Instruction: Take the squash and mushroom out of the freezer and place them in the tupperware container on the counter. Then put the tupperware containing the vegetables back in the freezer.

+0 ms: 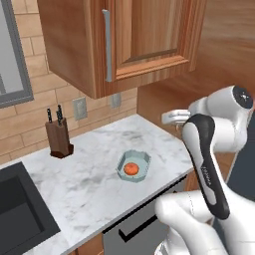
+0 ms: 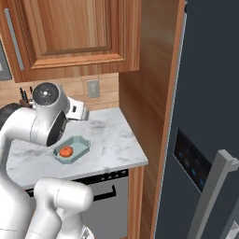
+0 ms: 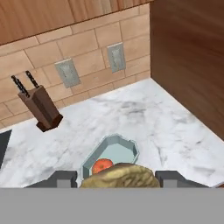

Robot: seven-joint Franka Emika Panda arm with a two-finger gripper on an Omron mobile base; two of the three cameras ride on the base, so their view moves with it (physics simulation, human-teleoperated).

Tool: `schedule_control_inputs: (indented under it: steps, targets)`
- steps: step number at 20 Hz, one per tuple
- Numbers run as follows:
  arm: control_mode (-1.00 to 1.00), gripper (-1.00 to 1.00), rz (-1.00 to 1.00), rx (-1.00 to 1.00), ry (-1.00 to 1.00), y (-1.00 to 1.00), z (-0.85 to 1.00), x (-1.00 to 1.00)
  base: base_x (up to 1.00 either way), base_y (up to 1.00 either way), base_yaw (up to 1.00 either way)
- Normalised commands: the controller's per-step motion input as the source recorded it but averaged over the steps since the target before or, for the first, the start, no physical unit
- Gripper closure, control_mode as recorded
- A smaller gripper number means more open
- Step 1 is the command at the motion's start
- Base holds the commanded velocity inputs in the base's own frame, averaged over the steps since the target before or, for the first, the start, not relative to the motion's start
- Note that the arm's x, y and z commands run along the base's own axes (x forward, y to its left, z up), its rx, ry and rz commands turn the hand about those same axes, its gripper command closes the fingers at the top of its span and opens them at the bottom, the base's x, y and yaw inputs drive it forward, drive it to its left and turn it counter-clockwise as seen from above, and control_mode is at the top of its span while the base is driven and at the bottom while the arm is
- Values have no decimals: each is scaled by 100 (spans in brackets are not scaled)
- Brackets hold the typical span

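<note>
A tan brick-tile wall (image 1: 30, 114) ran behind the marble desk (image 1: 84, 184), carrying two grey outlet plates (image 3: 68, 73). Wooden wall cabinets (image 1: 124, 40) with a long metal handle (image 1: 107, 45) hung above. A tall wooden side panel (image 2: 149, 93) closed off the desk's end. A dark sink (image 1: 17, 209) was set into the slab, and a wooden knife block (image 1: 59, 137) stood near the wall.
</note>
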Motion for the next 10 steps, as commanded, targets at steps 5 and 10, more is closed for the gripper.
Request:
schedule_control_inputs:
  steps: [5, 10]
  targets:
    - [-100, 100, 9, 0, 15, 49, -100, 96, 0, 0, 0]
    - [-100, 100, 3, 0, 0, 34, -100, 82, 0, 0, 0]
